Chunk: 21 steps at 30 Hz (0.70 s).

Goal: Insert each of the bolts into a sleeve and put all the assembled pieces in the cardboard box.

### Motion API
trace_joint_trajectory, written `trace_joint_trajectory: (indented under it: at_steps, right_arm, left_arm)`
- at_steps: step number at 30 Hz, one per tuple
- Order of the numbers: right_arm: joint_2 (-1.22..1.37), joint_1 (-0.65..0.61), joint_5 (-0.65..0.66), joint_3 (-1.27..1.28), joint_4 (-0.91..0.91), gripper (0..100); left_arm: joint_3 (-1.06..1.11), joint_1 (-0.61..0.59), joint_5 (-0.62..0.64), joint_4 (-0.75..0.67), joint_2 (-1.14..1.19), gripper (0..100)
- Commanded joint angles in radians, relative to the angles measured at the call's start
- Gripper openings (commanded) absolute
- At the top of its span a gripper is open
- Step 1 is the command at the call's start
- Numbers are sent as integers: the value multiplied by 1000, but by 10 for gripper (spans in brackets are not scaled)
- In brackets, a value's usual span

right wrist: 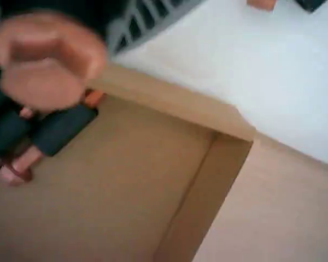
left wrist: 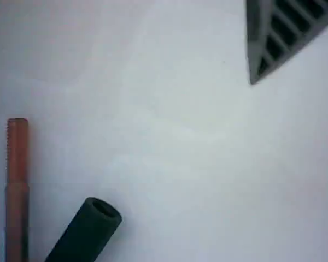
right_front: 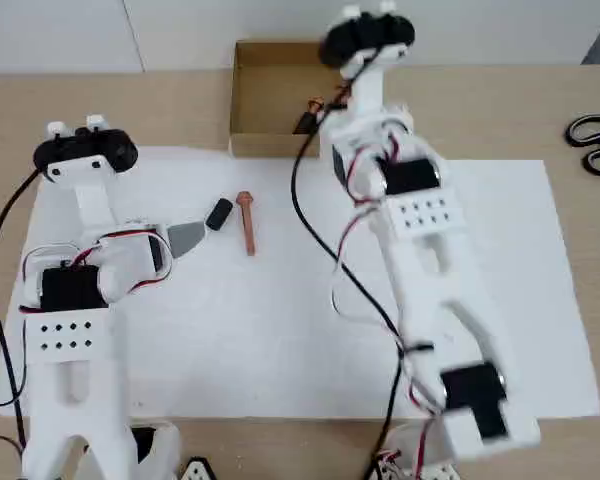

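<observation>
My right pincer (right wrist: 82, 43) pinches an assembled piece (right wrist: 46, 63) over the cardboard box (right_front: 242, 95), top centre in the high view. Releasing near the wall may spill it. My left pincer (right_front: 187, 238), spread, sits beside the sleeve (right_front: 218, 214) and bolt (right_front: 246, 222), left of centre. A nudge could roll them.

Left arm (right_front: 75, 290): folded short near its base, upper link upright, wrist turned inward toward the other arm. Left hand (right_front: 187, 238) held low, tip pointing inward and slightly away from the base.

Right arm (right_front: 420, 260): stretched nearly full length away from its base, wrist pitched down. Right hand (right_front: 313, 112) clamped on a sleeved bolt (right wrist: 44, 60).
</observation>
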Motion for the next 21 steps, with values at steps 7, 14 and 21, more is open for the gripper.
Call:
trace_joint_trajectory:
  at_steps: [7,14,21]
  right_arm:
    - [611,25,15,-799,-4,4]
    - [987,27,15,-1267,-4,4]
    - [1191,25,15,-1464,-4,6]
  left_arm:
    - [-4,-8,-5,15,-26,340]
    - [-4,-8,-5,21,-26,340]
    - [-4,-8,-5,21,-26,340]
